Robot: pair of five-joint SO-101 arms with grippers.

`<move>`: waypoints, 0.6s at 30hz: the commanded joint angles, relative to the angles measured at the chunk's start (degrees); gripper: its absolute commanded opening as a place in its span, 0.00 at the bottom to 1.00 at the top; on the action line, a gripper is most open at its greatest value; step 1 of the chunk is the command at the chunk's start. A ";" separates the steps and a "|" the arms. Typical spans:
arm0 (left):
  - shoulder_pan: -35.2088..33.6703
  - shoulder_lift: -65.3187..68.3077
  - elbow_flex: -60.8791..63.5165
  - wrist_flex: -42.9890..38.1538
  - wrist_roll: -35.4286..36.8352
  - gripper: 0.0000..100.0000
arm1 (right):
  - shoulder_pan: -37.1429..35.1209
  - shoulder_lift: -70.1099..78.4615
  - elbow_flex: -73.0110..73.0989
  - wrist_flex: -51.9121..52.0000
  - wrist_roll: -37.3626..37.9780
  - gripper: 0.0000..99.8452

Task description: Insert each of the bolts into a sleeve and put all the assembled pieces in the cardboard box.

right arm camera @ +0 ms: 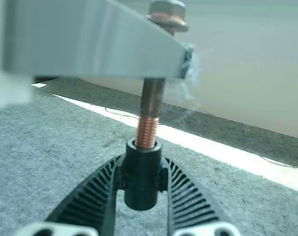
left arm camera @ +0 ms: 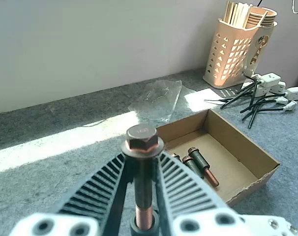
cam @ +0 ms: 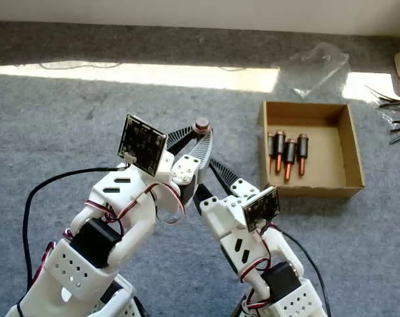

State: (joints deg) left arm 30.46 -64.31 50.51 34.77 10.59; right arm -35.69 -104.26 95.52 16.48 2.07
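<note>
No words or numbers to read.
The top of the bolt (left arm camera: 142,135) has faint marks, too blurry to tell. The cardboard box (left arm camera: 247,152) shows plain brown walls.

Left arm (cam: 124,221) and right arm (cam: 234,228) are showing white printed shells (cam: 74,264), black servo motors (cam: 94,241), red-white-black wiring (cam: 168,216), black ribbed gripper fingers (left arm camera: 104,191), black wrist camera boards (cam: 142,144).

Grey felt-ish tabletop (cam: 68,112) with a sun stripe along the back. Sitting on it: cardboard box (cam: 312,191), clear plastic bag (cam: 317,66) behind it, peach basket (left arm camera: 237,51) and black cables (left arm camera: 247,101) nearby.
</note>
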 commanded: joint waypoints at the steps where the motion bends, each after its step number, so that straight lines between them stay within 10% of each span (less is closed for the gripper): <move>1: 0.92 -0.40 -1.01 0.00 0.35 0.01 | -0.04 -0.13 8.48 -1.89 0.53 0.00; 18: 0.75 -0.40 2.33 -0.09 0.35 0.01 | -0.04 -0.13 8.48 -1.89 2.29 0.00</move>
State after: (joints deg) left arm 30.55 -64.48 52.88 34.77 10.77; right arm -35.69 -104.18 95.52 16.48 5.58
